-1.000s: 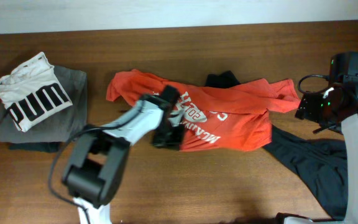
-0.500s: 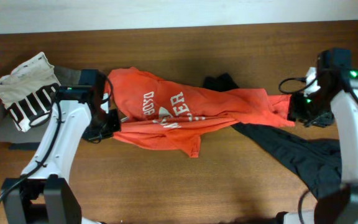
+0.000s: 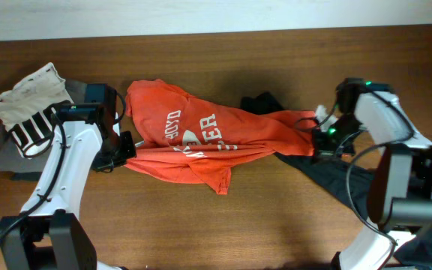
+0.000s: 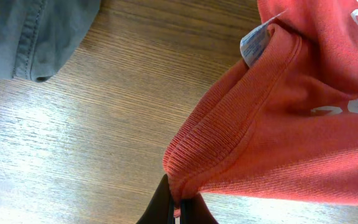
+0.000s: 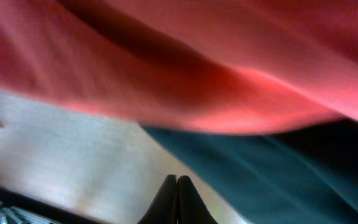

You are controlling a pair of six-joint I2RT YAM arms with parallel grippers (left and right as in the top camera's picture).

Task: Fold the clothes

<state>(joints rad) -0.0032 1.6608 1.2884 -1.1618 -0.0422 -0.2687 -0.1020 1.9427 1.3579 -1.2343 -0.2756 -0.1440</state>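
Fingertips [image 4: 160, 208] of your left gripper [image 4: 179, 205] are pinched on the ribbed edge of the orange shirt [image 3: 201, 131]. The cloth bunches right at the tips, low in your left wrist view, and a white label [image 4: 255, 43] pokes out of the fold further up. Under that pinch you've got bare wooden table [image 3: 276, 225], and a grey garment [image 4: 36, 31] lies off to the upper left, apart from the shirt.

From overhead, that gripper sits at the shirt's left end, just beside the folded pile [image 3: 28, 112] with the white printed top on it. The shirt runs as a long, rumpled band across the middle of the table, lettering up, with a loose flap hanging toward the near edge.

Over to your right gripper [image 5: 177, 183]. Its fingers are pressed together, tip to tip. The wrist view is blurred, with orange cloth across the top and a dark garment [image 3: 366, 187] below it, so you cannot tell whether any fabric is caught between them. Overhead, it sits at the shirt's right end, where the orange overlaps the dark garment.
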